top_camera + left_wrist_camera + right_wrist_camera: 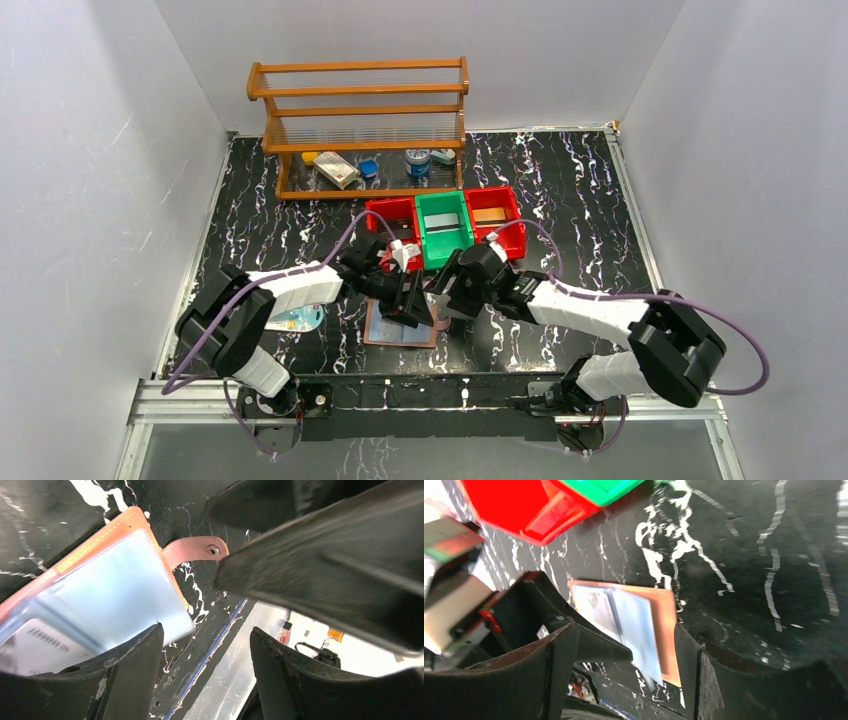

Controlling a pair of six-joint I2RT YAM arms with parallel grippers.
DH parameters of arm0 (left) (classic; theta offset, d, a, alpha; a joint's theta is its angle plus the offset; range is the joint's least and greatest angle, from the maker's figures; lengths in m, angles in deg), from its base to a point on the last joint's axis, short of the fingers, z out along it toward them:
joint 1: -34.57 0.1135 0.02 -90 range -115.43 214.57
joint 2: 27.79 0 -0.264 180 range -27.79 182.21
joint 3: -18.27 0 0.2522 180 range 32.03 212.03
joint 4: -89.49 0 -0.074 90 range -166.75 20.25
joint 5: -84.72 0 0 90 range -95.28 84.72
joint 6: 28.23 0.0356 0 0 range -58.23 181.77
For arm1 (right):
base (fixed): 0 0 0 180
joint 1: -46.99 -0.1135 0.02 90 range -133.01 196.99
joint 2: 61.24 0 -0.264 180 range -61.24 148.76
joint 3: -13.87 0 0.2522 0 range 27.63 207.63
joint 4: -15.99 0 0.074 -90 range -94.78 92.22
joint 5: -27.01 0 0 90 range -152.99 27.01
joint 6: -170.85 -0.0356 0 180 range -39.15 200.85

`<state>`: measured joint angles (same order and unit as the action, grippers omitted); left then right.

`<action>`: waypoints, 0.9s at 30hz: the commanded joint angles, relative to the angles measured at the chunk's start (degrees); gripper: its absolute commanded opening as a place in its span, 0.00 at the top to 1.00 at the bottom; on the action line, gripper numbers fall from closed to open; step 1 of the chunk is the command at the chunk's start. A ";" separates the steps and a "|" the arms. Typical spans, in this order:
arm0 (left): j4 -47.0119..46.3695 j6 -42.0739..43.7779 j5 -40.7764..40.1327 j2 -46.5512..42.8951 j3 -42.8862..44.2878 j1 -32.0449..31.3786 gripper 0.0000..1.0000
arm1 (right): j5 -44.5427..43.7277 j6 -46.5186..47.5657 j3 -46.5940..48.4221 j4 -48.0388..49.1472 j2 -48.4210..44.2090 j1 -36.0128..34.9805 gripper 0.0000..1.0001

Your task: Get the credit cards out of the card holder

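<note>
The card holder (400, 330) lies open and flat near the table's front edge, reddish-brown outside with pale bluish clear pockets (115, 590). Its snap tab (195, 550) points away from it. A pale card with printed numbers (42, 645) sits inside one pocket. A pale blue sheet (646, 660) sticks out past the holder's near edge (664, 630). Another pale blue card (298, 319) lies on the table beside the left arm. My left gripper (207, 645) hovers open at the holder's corner, holding nothing. My right gripper (626, 632) is open just above the holder, clear of it.
A row of red and green bins (443, 225) stands just behind the grippers. A wooden rack (360, 130) with small items stands at the back. The metal rail of the table's front edge (430, 395) runs right below the holder. The two grippers are very close together.
</note>
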<state>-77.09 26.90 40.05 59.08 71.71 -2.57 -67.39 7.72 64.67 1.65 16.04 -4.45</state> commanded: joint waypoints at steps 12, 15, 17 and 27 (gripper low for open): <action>15.33 3.56 -26.03 -14.13 3.36 -2.67 0.34 | -8.54 0.25 -3.83 1.91 -9.87 -0.06 0.25; 20.81 3.40 -36.02 -18.25 3.26 -2.50 0.33 | -6.65 1.86 -3.52 4.44 -9.25 -0.06 0.27; 23.76 2.58 -41.44 -20.40 2.98 -2.34 0.32 | -5.02 2.86 -3.15 6.04 -8.70 -0.06 0.28; 28.99 -3.74 -54.12 -26.45 0.08 -1.44 0.02 | 4.29 6.04 0.40 11.51 -1.70 -0.19 0.31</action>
<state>-52.06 25.94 -6.97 35.37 72.54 -4.47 -67.85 11.66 61.56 7.33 12.12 -4.45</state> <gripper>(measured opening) 0.945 0.701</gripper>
